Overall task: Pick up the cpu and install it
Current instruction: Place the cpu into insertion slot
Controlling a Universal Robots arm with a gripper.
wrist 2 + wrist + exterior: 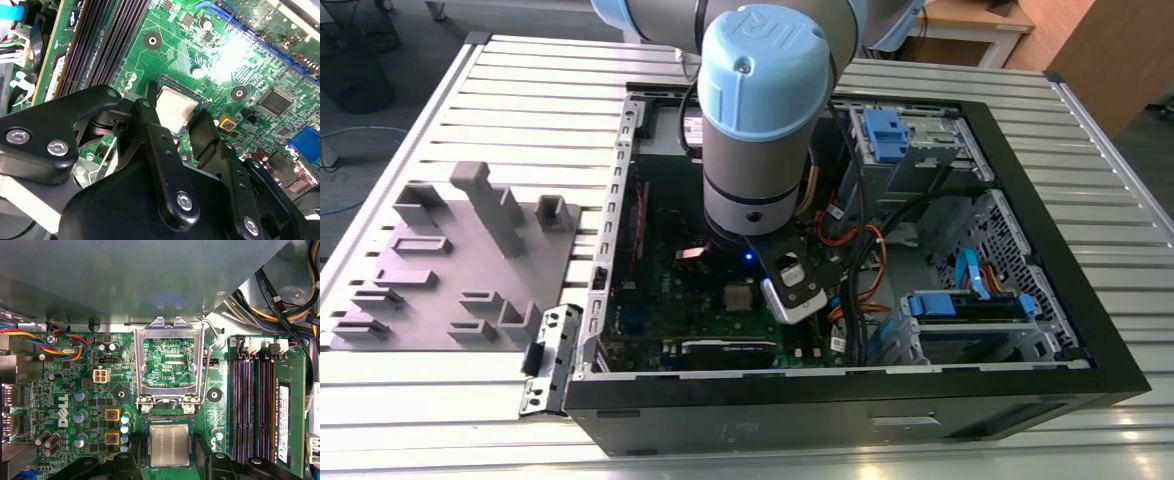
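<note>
The cpu (170,442), a small square chip with a dull silver top, lies at the black socket on the green motherboard (65,390). My gripper (171,449) straddles it, its black fingers (136,460) pressed to two opposite edges. In the second wrist view the cpu (176,107) shows between the same fingers (150,125), with the gripper (175,119) shut on it. In the exterior view the arm (754,130) reaches down into the open computer case (854,385), and the cpu (738,297) shows just beside the wrist.
The shiny load frame (140,365) stands swung open behind the socket, its wire lever (212,347) raised alongside. Memory slots (250,405) run close to one side. Cables (854,250) and drive bays (967,305) crowd the case. A grey fixture plate (454,260) lies outside.
</note>
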